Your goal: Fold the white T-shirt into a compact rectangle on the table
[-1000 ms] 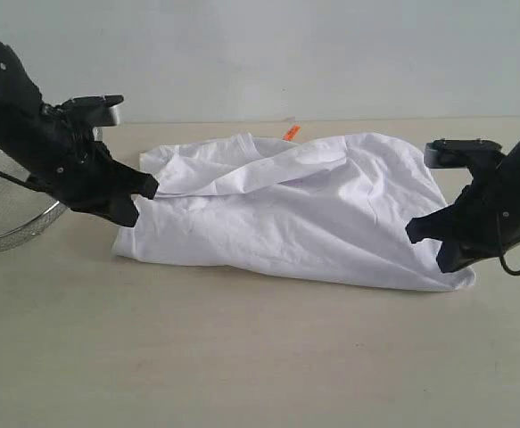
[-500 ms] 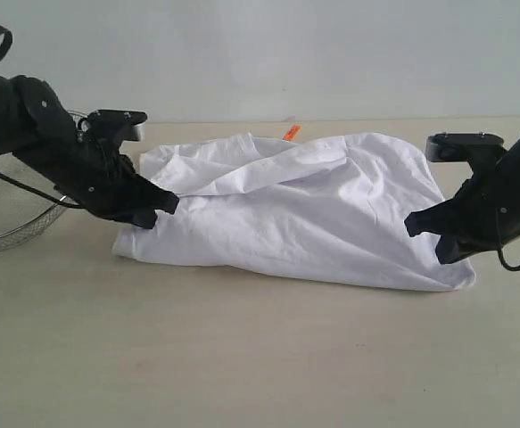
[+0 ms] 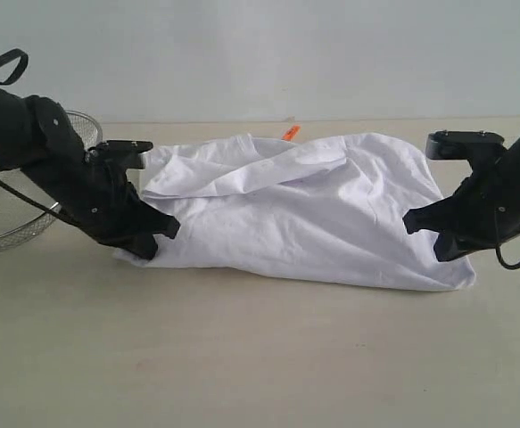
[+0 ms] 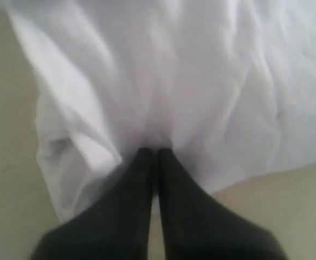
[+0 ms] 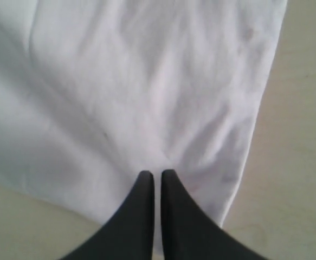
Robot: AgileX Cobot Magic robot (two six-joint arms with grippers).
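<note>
The white T-shirt (image 3: 304,209) lies crumpled on the table (image 3: 242,357), spread wide between the two claws. The left claw (image 3: 168,228) is at the shirt's left end, low by the table. Its two black fingers (image 4: 136,195) are pressed together, and they pinch a bunch of white cloth at their tips. The wrinkles in the cloth run toward that spot. The right claw (image 3: 413,223) is at the shirt's right end, near the front corner. Its fingers (image 5: 176,206) are pressed together too. Their tips are above the cloth, and it holds nothing. A small orange tag (image 3: 291,132) sticks up at the far edge of the shirt. Any words on it are too small to read. A wire basket (image 3: 1,209) sits on the table behind the left arm.
</note>
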